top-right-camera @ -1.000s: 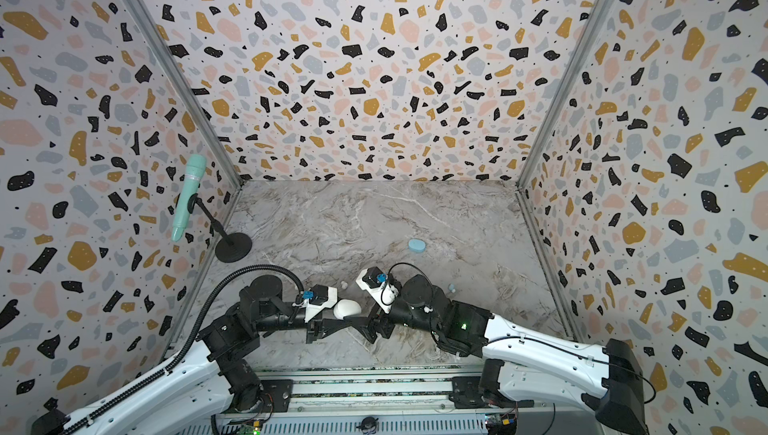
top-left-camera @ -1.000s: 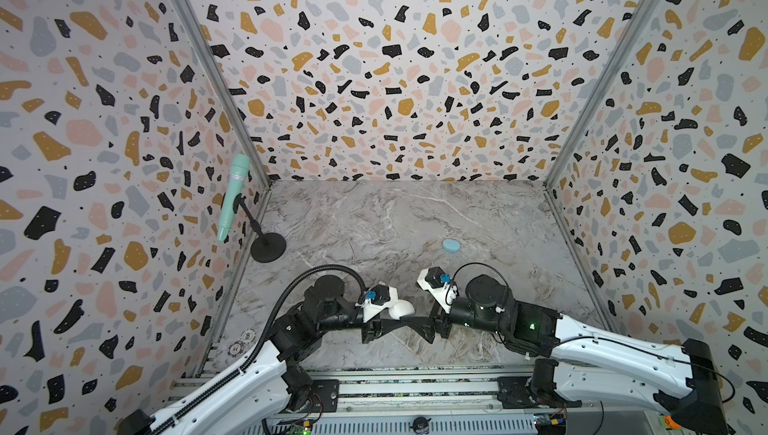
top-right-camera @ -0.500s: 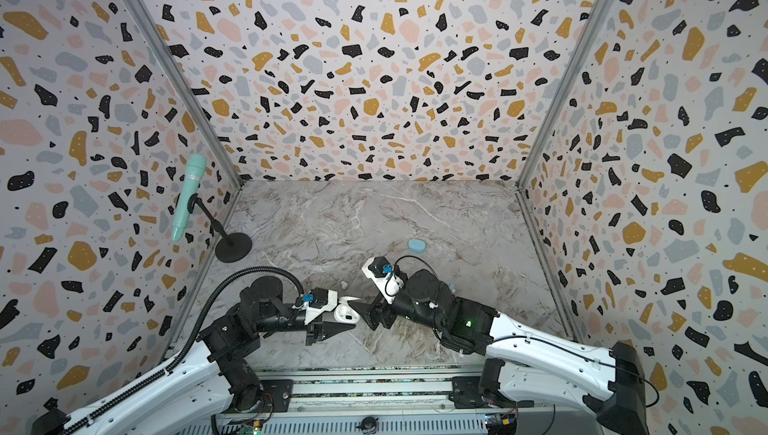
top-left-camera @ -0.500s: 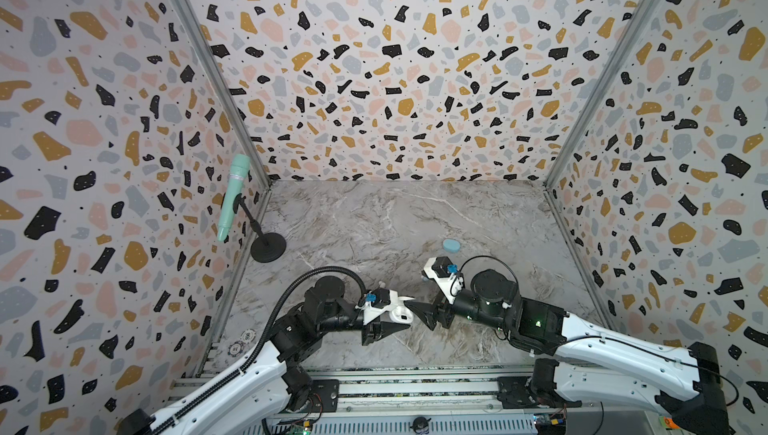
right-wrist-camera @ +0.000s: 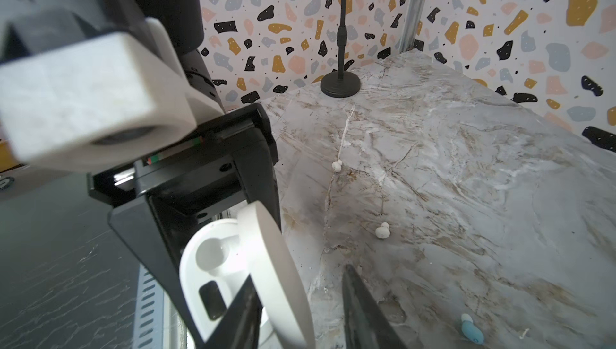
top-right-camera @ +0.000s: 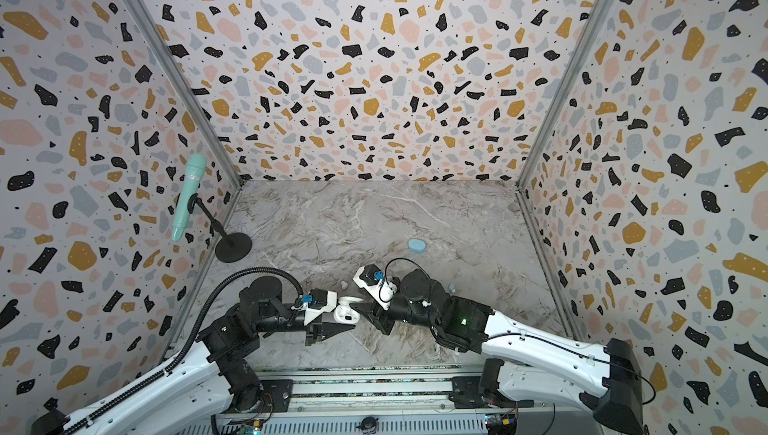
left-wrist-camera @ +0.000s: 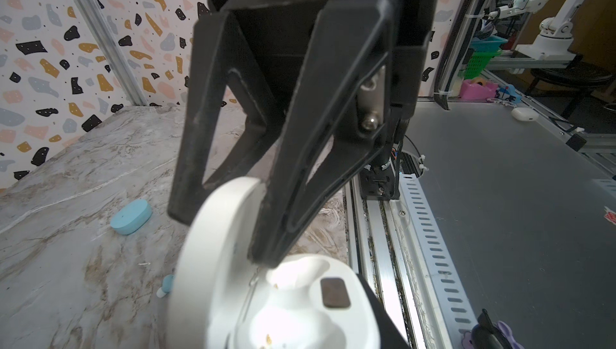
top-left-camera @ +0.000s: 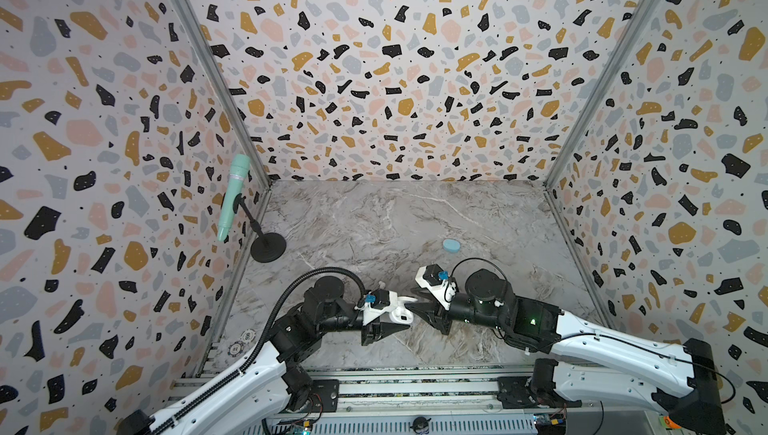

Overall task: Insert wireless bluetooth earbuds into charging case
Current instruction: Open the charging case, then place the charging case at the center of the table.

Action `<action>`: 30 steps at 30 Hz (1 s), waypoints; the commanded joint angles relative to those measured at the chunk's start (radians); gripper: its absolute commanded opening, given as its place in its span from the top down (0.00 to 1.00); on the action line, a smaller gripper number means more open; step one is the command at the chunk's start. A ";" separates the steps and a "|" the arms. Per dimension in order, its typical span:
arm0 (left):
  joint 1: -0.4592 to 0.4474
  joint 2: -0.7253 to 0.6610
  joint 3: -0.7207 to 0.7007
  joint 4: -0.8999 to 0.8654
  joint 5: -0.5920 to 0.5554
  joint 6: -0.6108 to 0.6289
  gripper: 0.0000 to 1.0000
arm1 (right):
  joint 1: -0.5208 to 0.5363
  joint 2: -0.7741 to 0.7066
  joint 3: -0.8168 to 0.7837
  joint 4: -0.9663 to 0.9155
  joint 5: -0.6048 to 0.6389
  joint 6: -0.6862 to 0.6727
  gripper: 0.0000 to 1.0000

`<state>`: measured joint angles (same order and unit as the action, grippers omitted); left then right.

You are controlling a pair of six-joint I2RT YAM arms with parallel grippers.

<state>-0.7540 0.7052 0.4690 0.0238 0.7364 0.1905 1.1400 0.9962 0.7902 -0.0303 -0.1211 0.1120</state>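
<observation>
While left pincer (top-left-camera: pixel 404 320) clamps case (left-wrist-camera: pixel 300 314), right arm (top-left-camera: pixel 602 341) reaches high, right pincer (right-wrist-camera: pixel 298 280) part-open astride lid (right-wrist-camera: pixel 273 247).

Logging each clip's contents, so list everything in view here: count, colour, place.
White case: one, white, lid open, held over the table's front.
Blue case: one, light blue, closed, farther back on table.
White earbuds: two, white, on table.
Blue earbud: one seen, light blue, on table.
Microphone: one, mint green, on a black stand by the left wall.
Left gripper: one, black, shut on the white case.
Right gripper: one, black, open astride the case's lid.
</observation>
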 commanded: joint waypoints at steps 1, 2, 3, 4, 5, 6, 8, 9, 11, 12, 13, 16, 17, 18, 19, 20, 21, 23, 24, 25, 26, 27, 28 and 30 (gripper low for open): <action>-0.003 -0.003 -0.003 0.037 0.029 0.004 1.00 | -0.001 -0.001 0.046 -0.006 -0.025 -0.019 0.67; -0.003 -0.001 -0.003 0.037 0.029 0.004 1.00 | 0.000 -0.002 0.046 -0.006 -0.025 -0.020 0.68; -0.004 -0.001 -0.003 0.039 0.030 0.003 1.00 | -0.001 -0.004 0.046 -0.005 -0.027 -0.022 0.70; -0.003 0.001 -0.004 0.039 0.033 0.003 1.00 | -0.001 -0.005 0.046 -0.005 -0.032 -0.024 0.73; -0.004 0.002 -0.004 0.041 0.034 0.001 1.00 | -0.001 -0.006 0.046 -0.005 -0.035 -0.025 0.74; -0.003 0.005 -0.005 0.042 0.034 0.000 1.00 | 0.000 -0.008 0.046 -0.002 -0.038 -0.027 0.75; -0.004 0.012 -0.009 0.048 0.039 -0.008 1.00 | -0.001 -0.011 0.044 0.001 -0.051 -0.028 0.77; -0.004 0.017 -0.010 0.049 0.043 -0.008 1.00 | -0.001 -0.011 0.043 0.002 -0.063 -0.028 0.78; -0.003 0.023 -0.008 0.050 0.043 -0.009 1.00 | 0.000 -0.011 0.042 0.003 -0.077 -0.030 0.81; -0.002 0.024 -0.007 0.050 0.043 -0.008 1.00 | 0.000 -0.009 0.043 0.002 -0.083 -0.032 0.84; -0.003 0.025 -0.007 0.050 0.041 -0.009 1.00 | -0.001 -0.007 0.043 0.002 -0.085 -0.032 0.86; -0.002 0.023 -0.010 0.051 0.037 -0.010 1.00 | 0.000 -0.007 0.043 0.002 -0.096 -0.033 0.91; -0.004 0.022 -0.010 0.053 0.035 -0.012 1.00 | 0.001 -0.007 0.041 0.004 -0.095 -0.035 0.92; -0.002 0.024 -0.010 0.054 0.031 -0.012 1.00 | 0.001 -0.008 0.041 0.004 -0.098 -0.034 0.94; -0.004 0.025 -0.012 0.055 0.029 -0.012 1.00 | 0.001 -0.008 0.041 0.003 -0.102 -0.035 0.96; -0.004 0.024 -0.012 0.057 0.028 -0.015 1.00 | 0.001 -0.009 0.040 0.005 -0.106 -0.035 0.97; -0.003 0.023 -0.013 0.058 0.023 -0.017 1.00 | 0.001 -0.009 0.040 0.007 -0.111 -0.035 0.99; -0.004 0.023 -0.015 0.060 0.002 -0.018 1.00 | 0.001 -0.011 0.040 0.009 -0.117 -0.035 1.00; -0.004 0.019 -0.016 0.062 -0.009 -0.022 1.00 | 0.000 -0.011 0.040 0.009 -0.118 -0.035 1.00; -0.005 0.017 -0.018 0.066 -0.023 -0.026 0.95 | 0.001 -0.011 0.038 0.009 -0.116 -0.034 1.00; -0.004 0.011 -0.021 0.070 -0.042 -0.034 0.79 | 0.001 -0.013 0.037 0.009 -0.113 -0.034 1.00; -0.005 0.004 -0.027 0.079 -0.061 -0.047 0.66 | 0.001 -0.016 0.038 0.009 -0.108 -0.034 1.00; -0.005 -0.004 -0.032 0.086 -0.076 -0.054 0.57 | 0.000 -0.017 0.037 0.011 -0.100 -0.032 1.00; -0.005 -0.023 -0.045 0.103 -0.123 -0.081 0.39 | 0.001 -0.021 0.038 0.013 -0.077 -0.029 1.00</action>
<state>-0.7631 0.7021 0.4469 0.0525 0.7319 0.1440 1.1328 1.0023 0.7906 -0.0521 -0.1829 0.0498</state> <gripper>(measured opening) 0.563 0.114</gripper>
